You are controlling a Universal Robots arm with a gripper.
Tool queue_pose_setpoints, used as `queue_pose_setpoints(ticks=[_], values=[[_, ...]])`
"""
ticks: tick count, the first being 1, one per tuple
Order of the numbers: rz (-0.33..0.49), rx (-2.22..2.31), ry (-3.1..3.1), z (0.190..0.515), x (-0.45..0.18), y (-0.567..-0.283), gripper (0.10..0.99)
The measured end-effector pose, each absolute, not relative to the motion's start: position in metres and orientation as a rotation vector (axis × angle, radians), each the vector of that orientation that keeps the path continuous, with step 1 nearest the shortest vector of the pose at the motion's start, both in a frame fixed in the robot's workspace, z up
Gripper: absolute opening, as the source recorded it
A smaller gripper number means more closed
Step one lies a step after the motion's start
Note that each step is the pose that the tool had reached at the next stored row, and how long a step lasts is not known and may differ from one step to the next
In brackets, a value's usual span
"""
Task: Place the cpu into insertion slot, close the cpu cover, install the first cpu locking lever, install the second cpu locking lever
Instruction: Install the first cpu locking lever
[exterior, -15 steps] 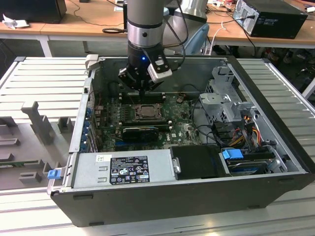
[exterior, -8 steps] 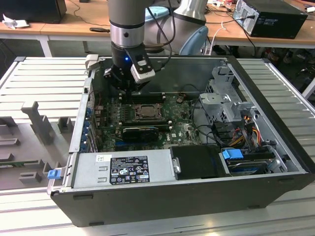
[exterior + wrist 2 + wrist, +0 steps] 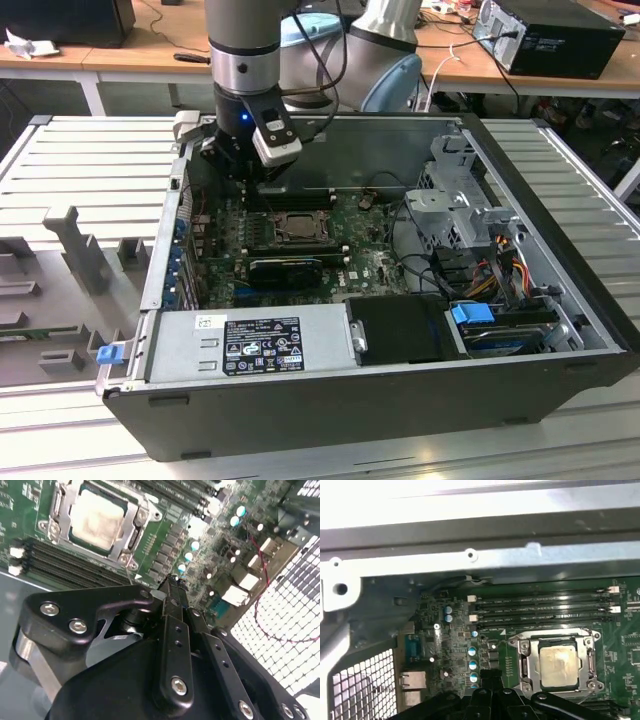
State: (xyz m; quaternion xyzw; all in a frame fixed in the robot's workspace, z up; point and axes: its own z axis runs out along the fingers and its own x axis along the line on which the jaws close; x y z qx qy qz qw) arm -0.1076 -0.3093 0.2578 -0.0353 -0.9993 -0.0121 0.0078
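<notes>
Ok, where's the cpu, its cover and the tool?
cpu [image 3: 559,666]: first wrist view, middle of its metal top.
cpu cover [image 3: 527,660]: first wrist view, frame bar beside the cpu.
tool [image 3: 172,582]: second wrist view, the gripper's fingertips.

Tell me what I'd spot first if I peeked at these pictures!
Probably the big open computer case lying on its side, with the green motherboard inside. In the second wrist view the robot's black gripper hangs above the board beside the socket, pinched shut on nothing. There the pale square cpu sits in its slot, with the cpu cover framing it.
</notes>
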Motion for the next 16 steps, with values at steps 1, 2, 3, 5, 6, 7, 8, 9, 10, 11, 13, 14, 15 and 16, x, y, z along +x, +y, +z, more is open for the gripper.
queue_pose_setpoints(ticks=[1,2,3,5,6,7,8,9,10,11,13,14,15,16], values=[[-0.038,-0.110,-3.124,0.258,-0.109,-0.306,0.106],[-0.038,-0.111,-3.124,0.258,-0.110,-0.303,0.106],[-0.038,-0.110,-3.124,0.258,-0.110,-0.301,0.106],[-0.038,-0.110,-3.124,0.258,-0.111,-0.298,0.106],[-0.038,-0.110,-3.124,0.258,-0.111,-0.296,0.106],[-0.038,-0.110,-3.124,0.257,-0.111,-0.294,0.106],[-0.038,-0.110,-3.124,0.257,-0.111,-0.291,0.106],[-0.038,-0.109,-3.124,0.257,-0.111,-0.289,0.106],[-0.037,-0.108,-3.124,0.257,-0.111,-0.288,0.106],[-0.038,-0.107,-3.124,0.257,-0.110,-0.286,0.106],[-0.037,-0.106,-3.124,0.257,-0.107,-0.286,0.106],[-0.036,-0.106,-3.124,0.257,-0.103,-0.285,0.106],[-0.035,-0.106,-3.124,0.256,-0.098,-0.285,0.106],[-0.035,-0.106,-3.124,0.256,-0.094,-0.285,0.106]])
